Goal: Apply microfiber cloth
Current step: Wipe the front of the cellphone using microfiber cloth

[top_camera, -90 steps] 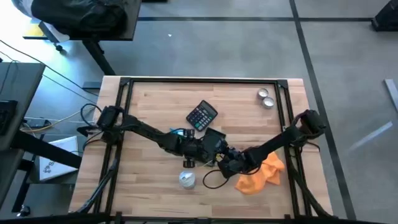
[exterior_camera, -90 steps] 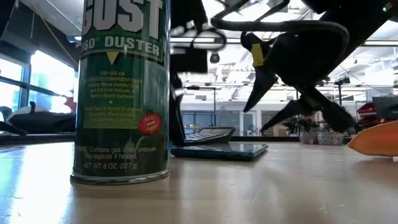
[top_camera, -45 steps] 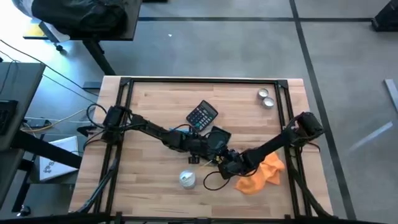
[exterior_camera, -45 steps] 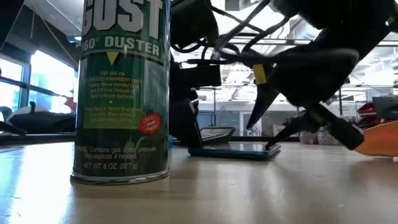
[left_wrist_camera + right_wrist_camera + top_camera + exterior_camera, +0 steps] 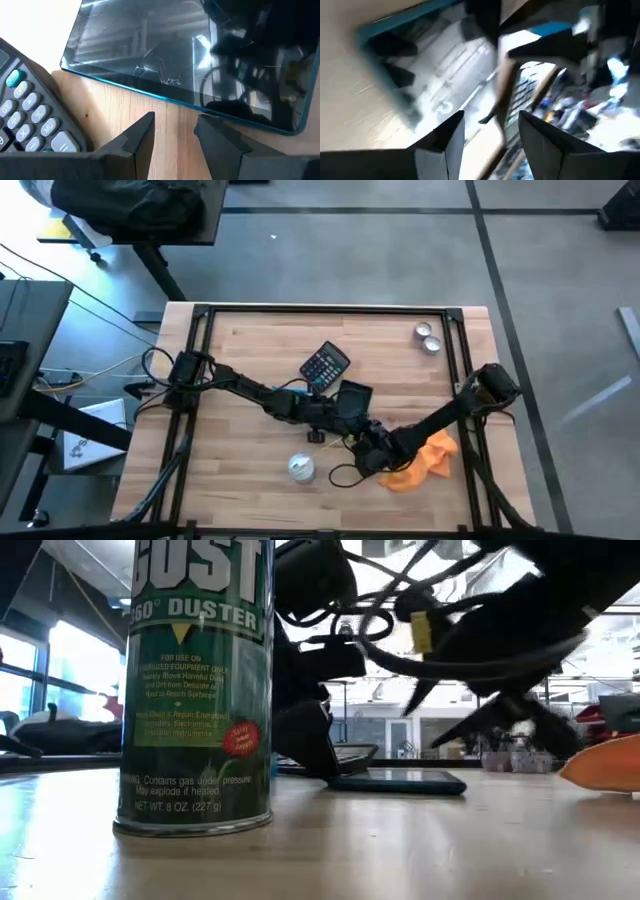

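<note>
Grippers of both arms are meeting near the middle of the wooden counter (image 5: 250, 350), and we are viewing them from four cameras. We are seeing the left gripper (image 5: 175, 132) hovering low at the near edge of a dark glass tablet (image 5: 190, 65) with a teal rim, its two fingers standing a narrow gap apart and holding nothing; the black calculator (image 5: 30, 115) is lying just beside that tablet. We are seeing the right gripper (image 5: 490, 132) reaching over the same tablet (image 5: 435, 75) from the opposite side, its fingers likewise parted and empty. In the high view the microfiber cloth (image 5: 425, 463) is lying crumpled on the counter under and beside the right arm's forearm, near the front right, apart from both grippers. In the low view its orange edge (image 5: 605, 762) is showing at the far right, while a green duster can (image 5: 195, 685) is standing upright in the foreground. Two small round tins (image 5: 427, 337) are sitting near the far right corner.
</note>
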